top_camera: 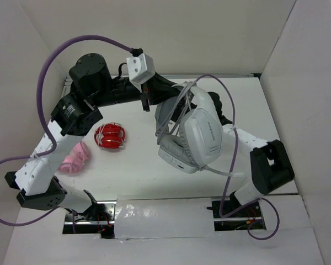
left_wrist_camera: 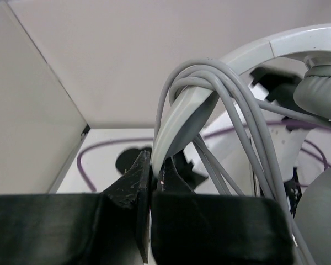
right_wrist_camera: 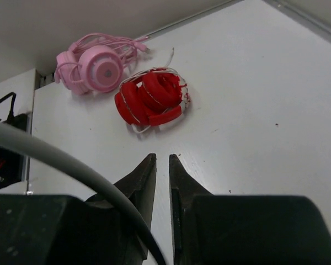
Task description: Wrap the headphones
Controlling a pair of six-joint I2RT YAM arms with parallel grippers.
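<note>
Bright, even light falls from overhead; the white table (top_camera: 138, 165) and walls (top_camera: 171, 33) nearly wash out in the top view, with only soft, faint shadows. In the left wrist view the left gripper (left_wrist_camera: 152, 165) is blurred along the bottom edge and the headphones (left_wrist_camera: 298, 44) look slightly soft. In the right wrist view a grey cable (right_wrist_camera: 55, 152) smears out of focus in front, the red headset (right_wrist_camera: 151, 99) behind is sharp, and the upper-left corner is dim.

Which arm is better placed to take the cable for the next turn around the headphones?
Probably the right. The left fingers are shut on the headphones, holding them up. The right fingers stand slightly apart and empty, with the cable just beside them.
</note>
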